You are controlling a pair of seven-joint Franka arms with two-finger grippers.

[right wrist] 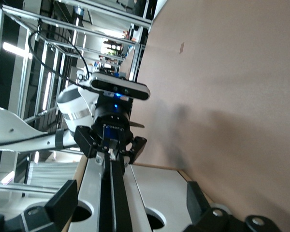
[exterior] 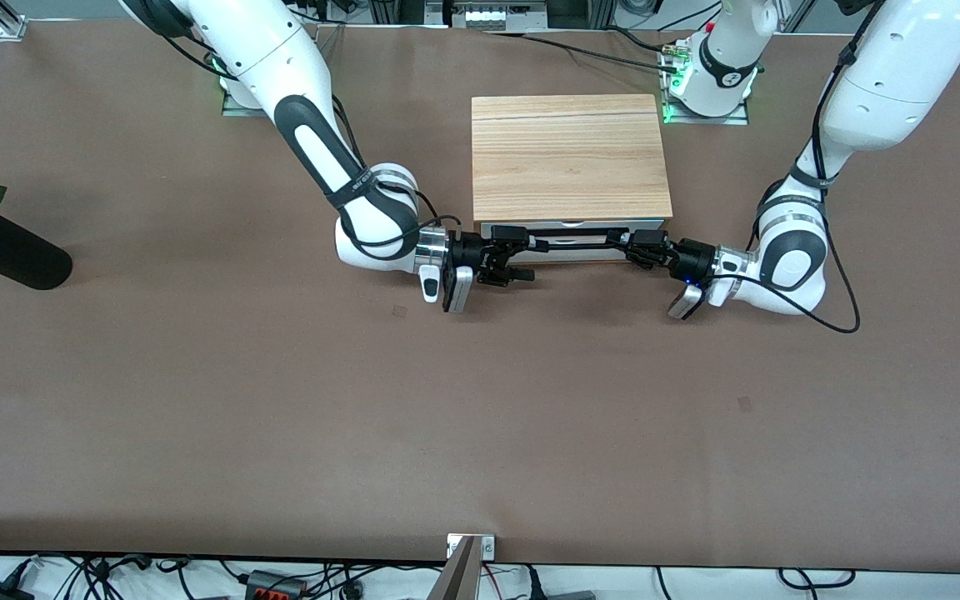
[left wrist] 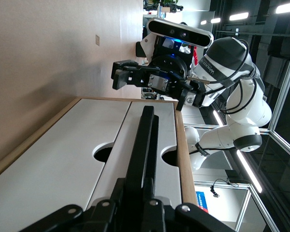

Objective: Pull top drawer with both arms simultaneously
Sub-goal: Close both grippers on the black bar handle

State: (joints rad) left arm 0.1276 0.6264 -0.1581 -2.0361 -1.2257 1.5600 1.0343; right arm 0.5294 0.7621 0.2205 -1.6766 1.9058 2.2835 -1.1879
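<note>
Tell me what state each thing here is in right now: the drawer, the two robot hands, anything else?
top drawer: barely out of the cabinet, if at all.
black bar handle: held at one end, flanked at the other.
left gripper: jaws shut on the handle.
right gripper: jaws open, either side of the handle.
wooden cabinet: upright on the table.
vase: standing upright at the right arm's end.

- The front view looks down from high above the table's (exterior: 197, 417) near edge, facing both arm bases.
- Each wrist view sits close, sighting along the black bar handle (left wrist: 142, 150) toward the other arm.
- All three views share the top drawer (right wrist: 99, 193).
</note>
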